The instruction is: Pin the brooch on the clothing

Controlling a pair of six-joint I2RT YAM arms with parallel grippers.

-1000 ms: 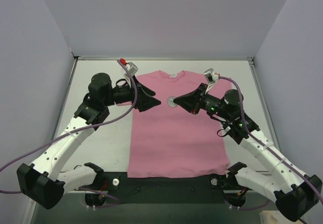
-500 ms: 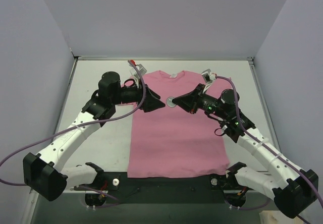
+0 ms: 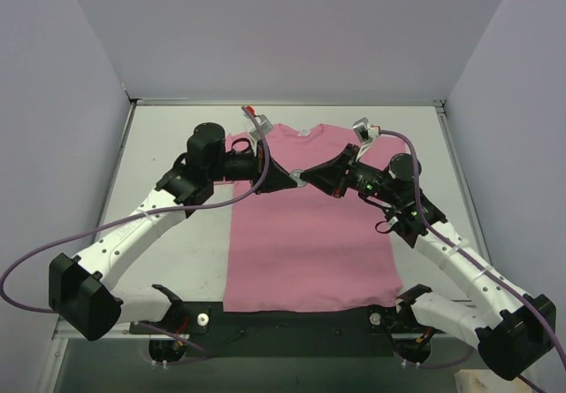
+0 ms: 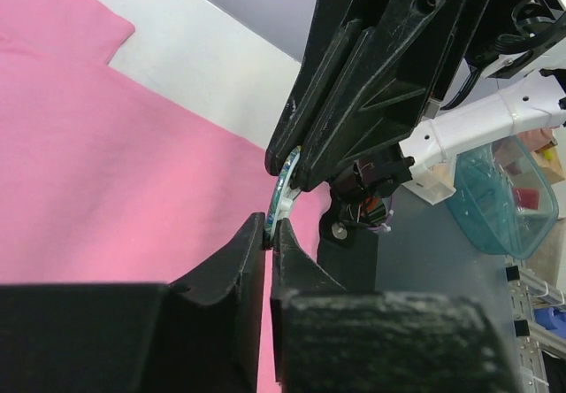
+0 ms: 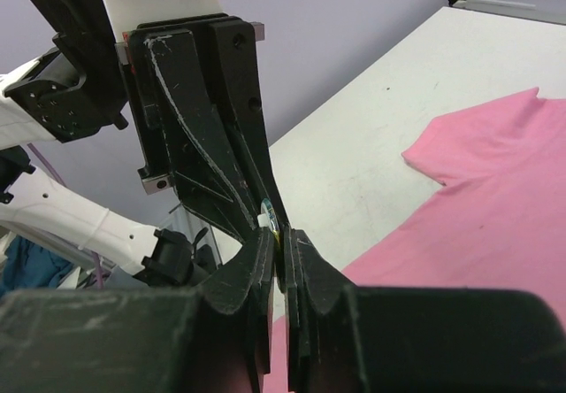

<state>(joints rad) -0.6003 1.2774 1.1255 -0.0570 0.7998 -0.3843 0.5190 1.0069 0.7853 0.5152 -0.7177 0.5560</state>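
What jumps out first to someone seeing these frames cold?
The two black grippers meet tip to tip over the chest of the pink T-shirt, which lies spread flat. The left gripper and right gripper both pinch the tiny brooch, which sits edge-on between their fingertips, apparently just clear of the fabric.
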